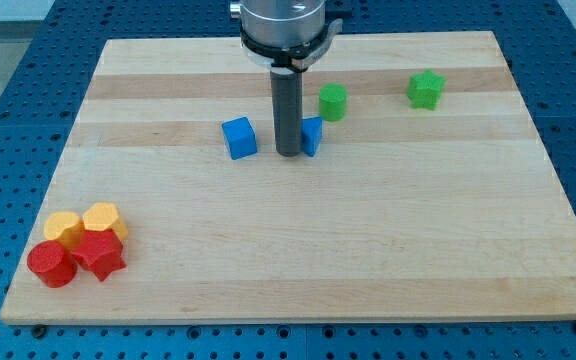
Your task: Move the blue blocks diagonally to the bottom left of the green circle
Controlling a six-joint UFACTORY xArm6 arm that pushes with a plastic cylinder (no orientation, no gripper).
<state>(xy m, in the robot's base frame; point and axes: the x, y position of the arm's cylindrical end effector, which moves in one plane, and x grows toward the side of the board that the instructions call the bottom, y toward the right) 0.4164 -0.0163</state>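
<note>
My tip point(288, 153) rests on the wooden counter point(298, 240) between 2 blue blocks: the blue cube point(239, 138) near its 9 o'clock, a second blue block point(312, 136) touching at 3 o'clock. The rod has no end effector to open or close. The green circle point(333, 102) sits at 1 o'clock, a green star point(426, 89) beyond. Yellow point(84, 224) and red blocks point(76, 258) cluster at the counter's 8 o'clock corner.

One camera looks down at a slant from the near edge of the wooden board point(298, 260), facing across it. It is far enough to take in the whole board, with my tip point(288, 153) above the middle.
</note>
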